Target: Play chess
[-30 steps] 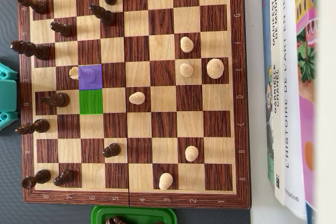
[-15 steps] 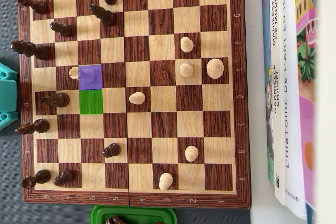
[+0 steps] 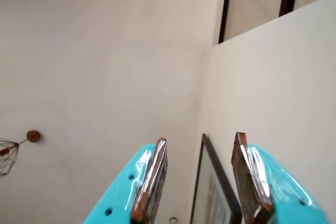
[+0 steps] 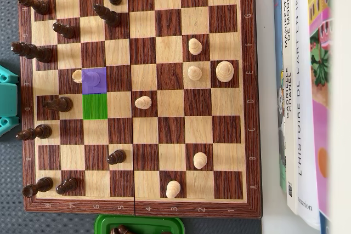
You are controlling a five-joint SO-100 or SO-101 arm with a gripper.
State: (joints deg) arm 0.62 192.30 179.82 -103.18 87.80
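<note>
In the wrist view my gripper (image 3: 200,138) points up at a pale wall and ceiling. Its teal jaws with brown pads (image 3: 157,166) stand apart with nothing between them. In the overhead view the wooden chessboard (image 4: 247,108) lies flat, and only the arm's teal base (image 4: 6,100) shows, at the left edge. A purple-marked square (image 4: 94,79) holds a light piece. A green-marked square (image 4: 95,106) right below it is empty. The light piece's top shows just left of the purple square. Dark pieces (image 4: 57,103) crowd the left side and light pieces (image 4: 143,102) are scattered mid-board and to the right.
A green tray (image 4: 140,224) below the board holds dark pieces. Books (image 4: 299,91) lie along the board's right edge. A framed picture (image 3: 212,187) hangs on the wall in the wrist view.
</note>
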